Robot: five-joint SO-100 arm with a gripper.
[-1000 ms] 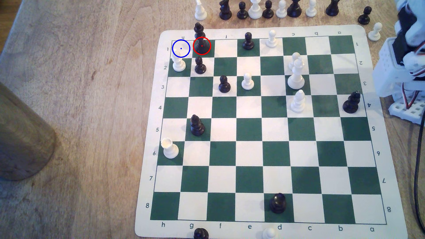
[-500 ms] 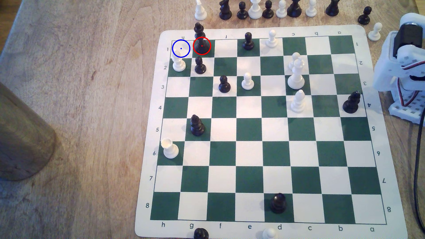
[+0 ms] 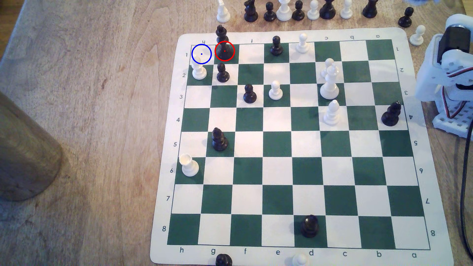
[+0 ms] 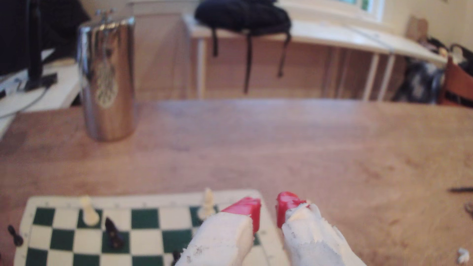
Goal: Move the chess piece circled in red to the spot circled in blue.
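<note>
Nothing done yet: tall black piece [image 3: 224, 48] sits on its red-ringed sq, upper left of frame, blue-ringed sq [image 3: 201, 54] beside it bare, hand [image 4: 268, 212] slightly open w/ nothing in it.

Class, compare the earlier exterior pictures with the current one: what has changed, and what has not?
Only the arm changed, at the exterior view's right edge: a second ago it stood higher and reached the picture's top; it then folded lower and is still moving. Nothing was grasped or released. The circled black piece stays on its green square, the blue-circled square stays empty, and every other piece is unmoved.
</note>
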